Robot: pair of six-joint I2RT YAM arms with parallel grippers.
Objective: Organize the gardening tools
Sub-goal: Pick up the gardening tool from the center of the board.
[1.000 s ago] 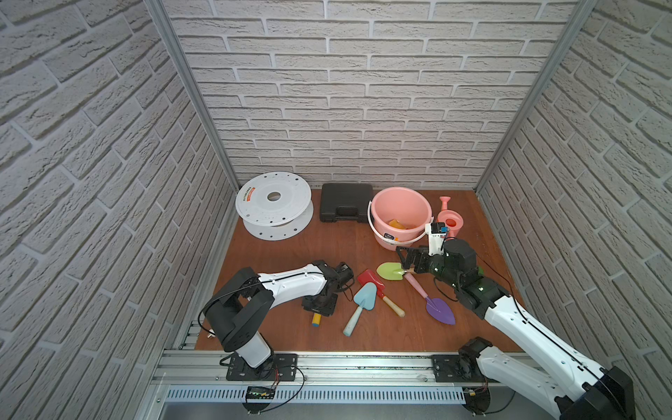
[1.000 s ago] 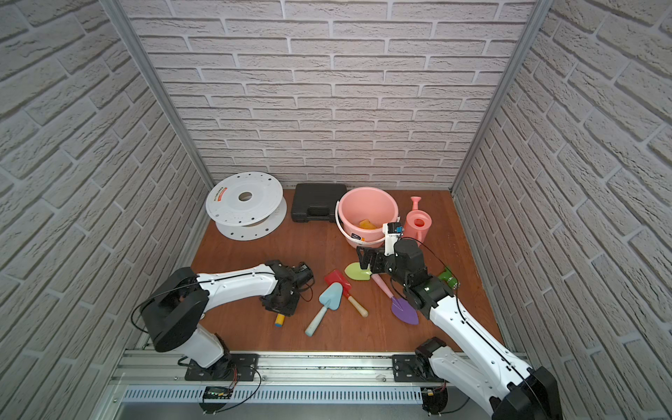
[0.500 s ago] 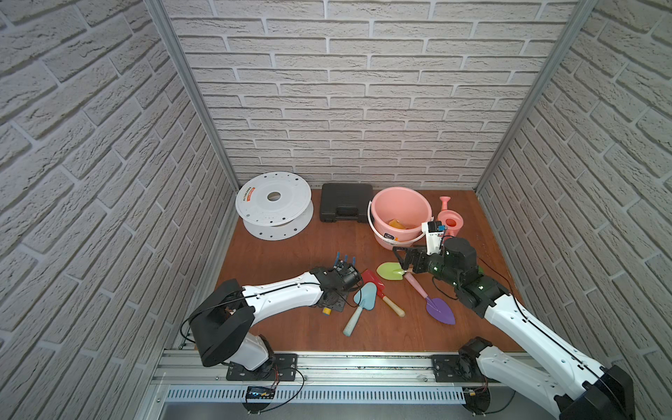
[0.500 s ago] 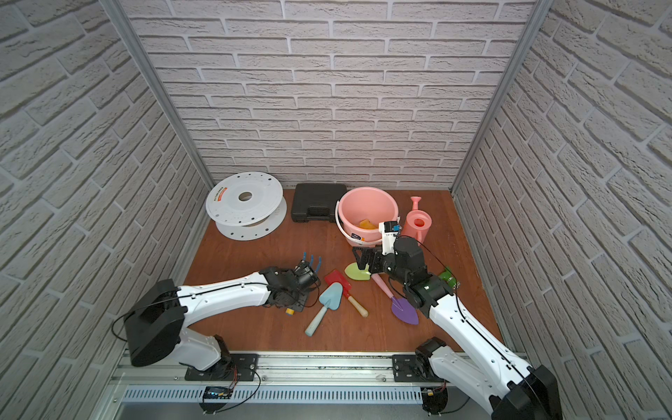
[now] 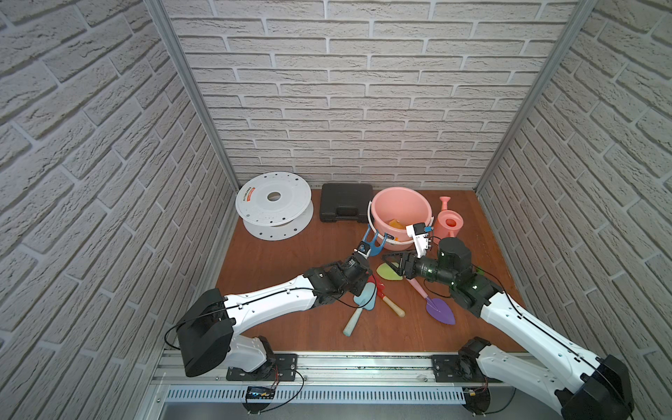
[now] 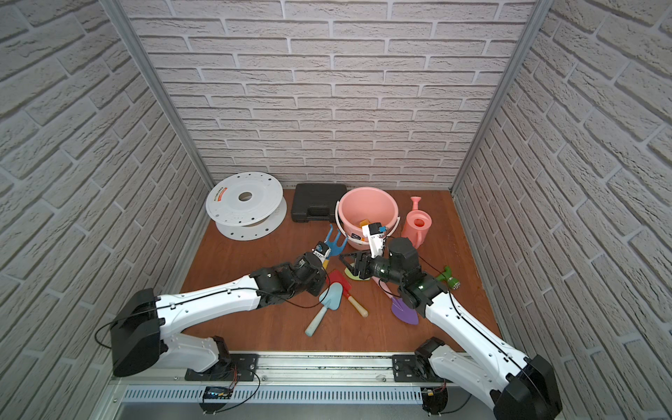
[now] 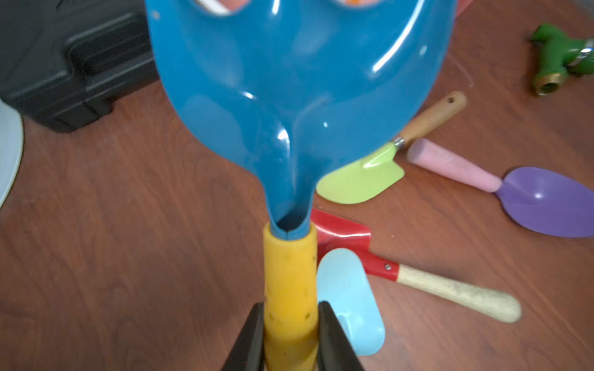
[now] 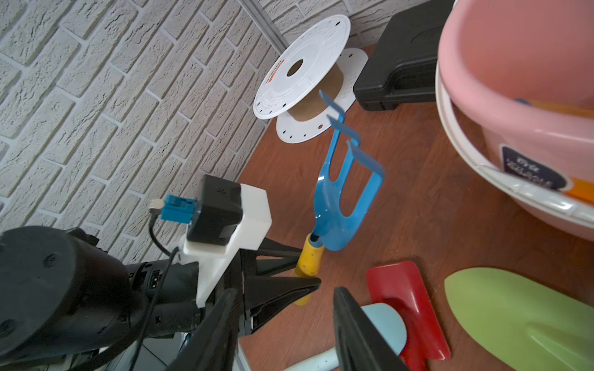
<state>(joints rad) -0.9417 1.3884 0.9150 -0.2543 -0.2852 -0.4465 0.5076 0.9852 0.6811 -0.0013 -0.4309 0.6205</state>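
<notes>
Pink bucket (image 5: pixel 392 202) w/ a white bail handle stands at the back, btwn the black case (image 5: pixel 345 203) and the pink watering can (image 5: pixel 450 223). Inside it is one yellow-orange tool (image 5: pixel 395 223), low down and mostly hidden by the wall. Case is shut, so contents can't be seen. The bucket's outside carries a dark-blue label (image 8: pixel 530 173) w/ white lettering, too blurred to read. White spool (image 5: pixel 272 198) in the back corner has a small orange sticker (image 5: pixel 249 191), text too small to read.

L gripper (image 7: pixel 291 308) is clamped on the yellow handle of the blue fork (image 5: pixel 374 242). The fork is off the table, tines up, near the bucket's outer wall but not in it. R gripper (image 5: pixel 394 264) hangs well above the trowels, near the bucket, jaws apart w/ nothing btwn them.

Loose on the wood table (image 5: pixel 276 262), mid-area: green trowel, red trowel (image 7: pixel 344 237), light-blue trowel (image 5: pixel 363 300) w/ its blade overlapping the red one's, and purple trowel (image 5: pixel 440 309). A green hose fitting (image 6: pixel 449 278) lies apart from them.
</notes>
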